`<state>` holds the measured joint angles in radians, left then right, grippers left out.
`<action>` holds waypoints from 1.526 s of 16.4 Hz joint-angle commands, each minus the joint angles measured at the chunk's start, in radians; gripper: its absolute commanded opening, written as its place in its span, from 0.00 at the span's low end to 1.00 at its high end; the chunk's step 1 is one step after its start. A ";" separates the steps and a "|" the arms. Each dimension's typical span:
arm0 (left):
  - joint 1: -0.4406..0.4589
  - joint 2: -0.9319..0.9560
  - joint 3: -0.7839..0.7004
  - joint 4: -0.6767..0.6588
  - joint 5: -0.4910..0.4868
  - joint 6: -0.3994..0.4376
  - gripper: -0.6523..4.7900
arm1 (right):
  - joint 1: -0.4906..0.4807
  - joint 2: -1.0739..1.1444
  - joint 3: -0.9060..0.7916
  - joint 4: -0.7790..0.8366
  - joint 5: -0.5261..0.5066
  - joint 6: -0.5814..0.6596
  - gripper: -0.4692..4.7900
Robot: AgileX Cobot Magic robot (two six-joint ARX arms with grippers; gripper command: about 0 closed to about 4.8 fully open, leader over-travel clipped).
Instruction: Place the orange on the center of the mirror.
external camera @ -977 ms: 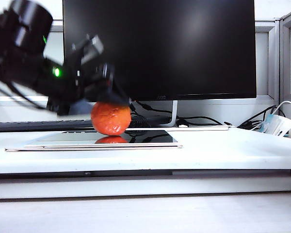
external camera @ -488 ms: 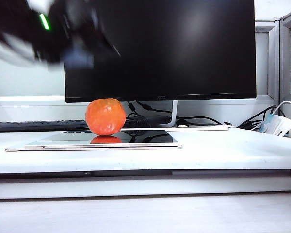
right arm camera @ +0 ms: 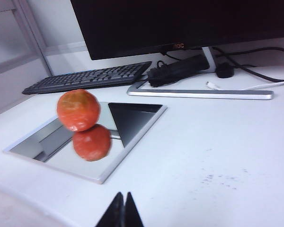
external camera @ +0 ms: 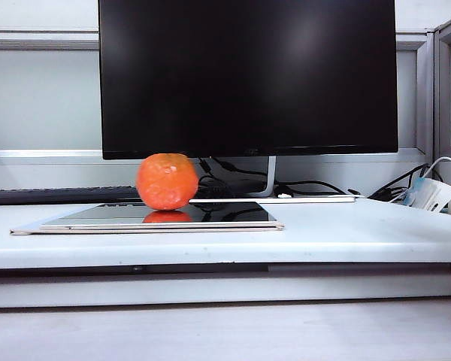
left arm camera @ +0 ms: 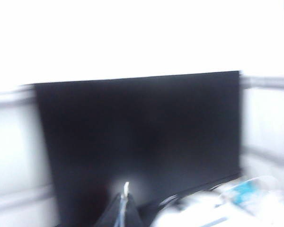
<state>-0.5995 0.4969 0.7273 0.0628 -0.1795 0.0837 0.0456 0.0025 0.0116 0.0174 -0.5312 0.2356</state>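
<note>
The orange [external camera: 167, 181] rests on the mirror [external camera: 233, 213], about midway along its face, with its reflection under it; its outline is a little blurred. The right wrist view shows the same orange [right arm camera: 78, 110] on the mirror [right arm camera: 132, 120]. No arm appears in the exterior view. My left gripper [left arm camera: 124, 198] is shut on nothing, its tips together, high up and facing the black monitor [left arm camera: 142, 142] in a blurred picture. My right gripper [right arm camera: 124, 208] is shut and empty, held over the white table well short of the mirror.
A large black monitor [external camera: 248, 75] stands behind the mirror. A black keyboard [right arm camera: 90, 77] lies beside its stand, with a black power adapter [right arm camera: 180, 70] and cables. A flat silver slab [right arm camera: 199, 93] lies in front of the stand. White chargers [external camera: 428, 194] sit at the right.
My left gripper let go of the orange, rose up and away to the left, left the exterior view and shut. The orange stayed on the mirror, shifting slightly.
</note>
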 commanded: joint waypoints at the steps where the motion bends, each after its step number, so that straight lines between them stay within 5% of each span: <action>1: -0.060 -0.137 0.002 -0.131 -0.165 0.031 0.11 | 0.000 0.000 -0.007 0.018 0.258 -0.008 0.09; 4: -0.061 -0.208 0.002 -0.183 -0.127 0.036 0.11 | 0.000 0.000 -0.007 0.018 0.438 -0.192 0.09; 10: -0.061 -0.216 0.002 -0.234 -0.157 0.040 0.11 | 0.000 0.000 -0.007 0.018 0.541 -0.192 0.09; 25: -0.061 -0.216 0.002 -0.250 -0.157 0.039 0.11 | 0.000 0.000 -0.007 0.015 0.529 -0.181 0.09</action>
<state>-0.6594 0.2810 0.7265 -0.1955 -0.3374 0.1192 0.0452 0.0025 0.0116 0.0170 -0.0021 0.0517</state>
